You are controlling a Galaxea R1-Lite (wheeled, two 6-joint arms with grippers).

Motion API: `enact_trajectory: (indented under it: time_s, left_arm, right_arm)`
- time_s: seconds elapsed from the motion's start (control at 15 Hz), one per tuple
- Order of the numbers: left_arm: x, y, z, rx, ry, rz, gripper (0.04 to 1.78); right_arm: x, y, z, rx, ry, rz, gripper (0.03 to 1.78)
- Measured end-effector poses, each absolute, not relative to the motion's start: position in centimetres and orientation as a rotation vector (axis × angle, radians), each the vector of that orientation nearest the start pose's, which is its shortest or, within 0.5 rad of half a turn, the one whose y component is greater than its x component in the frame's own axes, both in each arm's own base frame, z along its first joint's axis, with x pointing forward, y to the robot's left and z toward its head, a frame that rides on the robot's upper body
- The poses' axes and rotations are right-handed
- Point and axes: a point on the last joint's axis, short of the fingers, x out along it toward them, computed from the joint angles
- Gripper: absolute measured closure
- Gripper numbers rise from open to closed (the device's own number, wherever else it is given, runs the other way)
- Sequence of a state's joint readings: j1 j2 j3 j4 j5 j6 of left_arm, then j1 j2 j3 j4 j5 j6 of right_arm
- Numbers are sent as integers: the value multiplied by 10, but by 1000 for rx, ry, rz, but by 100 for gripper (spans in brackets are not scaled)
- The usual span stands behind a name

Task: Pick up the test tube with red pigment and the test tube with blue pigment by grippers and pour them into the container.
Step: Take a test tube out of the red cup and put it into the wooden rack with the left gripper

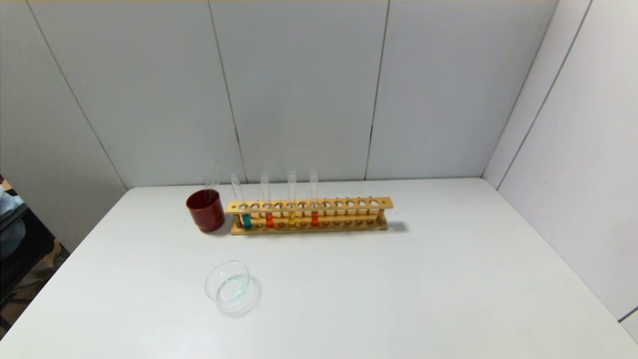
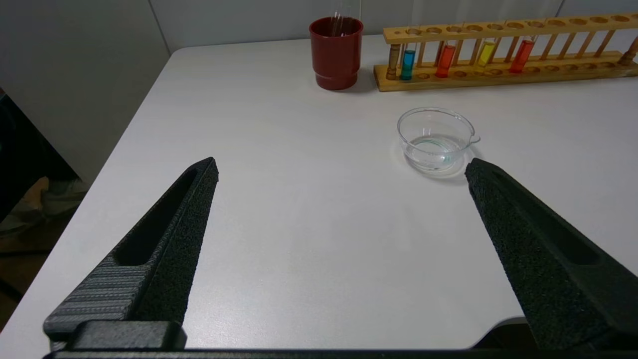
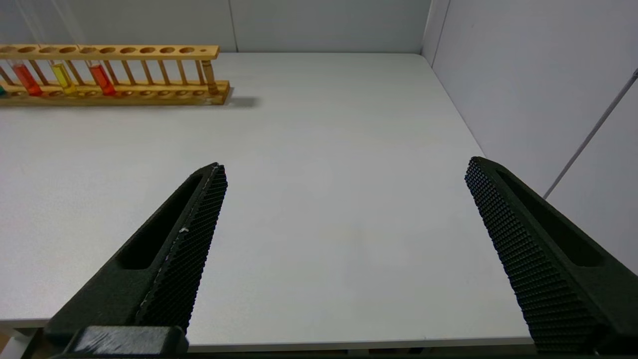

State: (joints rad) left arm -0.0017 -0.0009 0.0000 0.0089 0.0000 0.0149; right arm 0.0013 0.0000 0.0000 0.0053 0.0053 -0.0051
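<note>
A wooden rack at the back of the table holds the test tube with blue pigment at its left end. Beside that stand a red-pigment test tube, a yellow one and a second red one. The container, a clear glass dish, sits in front of the rack's left end. My left gripper hovers open near the table's front left, short of the container. Open and holding nothing, my right gripper is over the front right. Neither gripper shows in the head view.
A dark red cup with bare clear tubes stands against the rack's left end. Grey wall panels close the table at the back and on the right. The table's left edge drops off to a dark floor area.
</note>
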Motion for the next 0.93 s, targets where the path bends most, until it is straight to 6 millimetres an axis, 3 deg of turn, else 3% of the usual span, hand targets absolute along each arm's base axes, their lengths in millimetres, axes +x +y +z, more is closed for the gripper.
enact_trajectory:
  time_s: [0.2,0.4,0.67,0.93]
  left_arm:
    - [-23,0,77,16,-11,-3,7]
    - [-32,0,103,13,-52,-14,7]
    - [-37,-1,164,14,-44,-45,7]
    - [2,-2,239,9,22,-126,7]
  right_arm:
    - [-23,0,75,-5,5,7,6]
    - [-23,0,75,-5,6,7,6]
    - [-23,0,75,-5,6,7,6]
    - [-23,0,75,-5,6,7,6]
